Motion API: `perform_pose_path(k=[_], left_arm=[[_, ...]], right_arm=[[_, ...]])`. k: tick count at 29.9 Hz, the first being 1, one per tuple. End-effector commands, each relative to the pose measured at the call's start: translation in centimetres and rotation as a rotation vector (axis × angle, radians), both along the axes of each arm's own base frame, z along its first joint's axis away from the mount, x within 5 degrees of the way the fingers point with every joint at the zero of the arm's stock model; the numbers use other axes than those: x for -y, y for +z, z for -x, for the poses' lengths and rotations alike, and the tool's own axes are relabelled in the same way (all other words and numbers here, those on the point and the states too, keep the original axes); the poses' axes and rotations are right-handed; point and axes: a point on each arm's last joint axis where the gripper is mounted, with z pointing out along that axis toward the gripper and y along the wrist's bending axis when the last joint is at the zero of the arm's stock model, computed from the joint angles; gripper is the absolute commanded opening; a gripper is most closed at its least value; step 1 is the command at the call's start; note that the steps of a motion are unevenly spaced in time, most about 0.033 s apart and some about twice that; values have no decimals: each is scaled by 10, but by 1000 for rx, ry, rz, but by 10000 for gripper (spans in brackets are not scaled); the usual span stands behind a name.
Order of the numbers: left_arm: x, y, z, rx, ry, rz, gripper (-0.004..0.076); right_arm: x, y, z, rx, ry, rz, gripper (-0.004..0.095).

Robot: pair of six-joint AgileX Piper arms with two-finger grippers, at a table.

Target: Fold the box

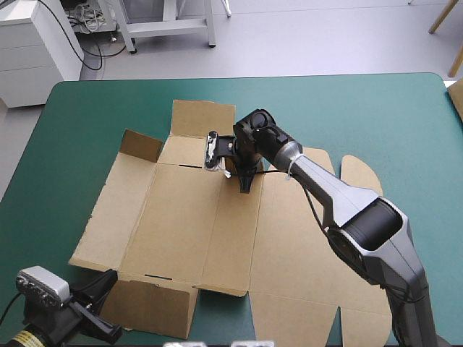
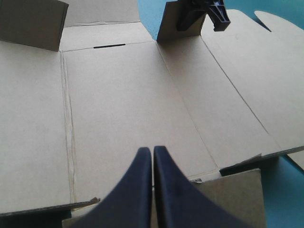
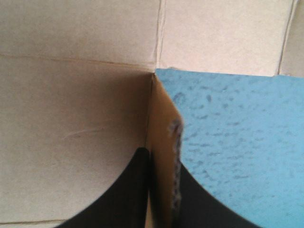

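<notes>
The brown box (image 1: 188, 217) lies as a mostly flat cut sheet across the middle of the teal-green table. My right gripper (image 1: 246, 184) points down at the sheet's far middle, shut on a small flap (image 3: 164, 123) that stands upright between its fingers (image 3: 137, 190). The left wrist view shows that flap (image 2: 168, 23) raised, with the right gripper (image 2: 204, 14) on it. My left gripper (image 1: 110, 278) is shut at the box's near left corner, its tip (image 2: 153, 149) above the wide panel (image 2: 123, 104). I see nothing between its fingers.
A far left flap (image 1: 141, 144) tilts up, and a near flap (image 2: 232, 190) is raised beside my left gripper. Bare teal-green cover (image 1: 376, 116) lies beyond and right of the box. A brown edge (image 1: 457, 97) shows at the table's right edge.
</notes>
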Motion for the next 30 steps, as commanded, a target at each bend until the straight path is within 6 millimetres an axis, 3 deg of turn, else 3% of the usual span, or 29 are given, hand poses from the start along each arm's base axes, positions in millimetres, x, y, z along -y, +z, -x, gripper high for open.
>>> perform_pose_path(k=[1, 6, 12, 16, 20, 24, 30], left_arm=[[1, 13, -3, 62, 3, 49, -8], [1, 13, -3, 62, 3, 49, -8], [1, 12, -3, 60, 2, 48, -8], [1, 12, -3, 60, 2, 48, -8], [1, 12, -3, 60, 2, 48, -8], [1, 12, -3, 59, 3, 50, -8], [1, 12, -3, 60, 4, 48, -8]], right_arm=[[7, 65, 3, 154, -25, -109, 225], [12, 109, 10, 178, -151, -219, 361], [28, 159, 30, 230, -269, -378, 363], [44, 193, 52, 260, -340, -485, 339], [69, 222, 81, 287, -423, -563, 203], [99, 233, 110, 308, -562, -597, -21], [145, 226, 162, 313, -692, -601, -20]])
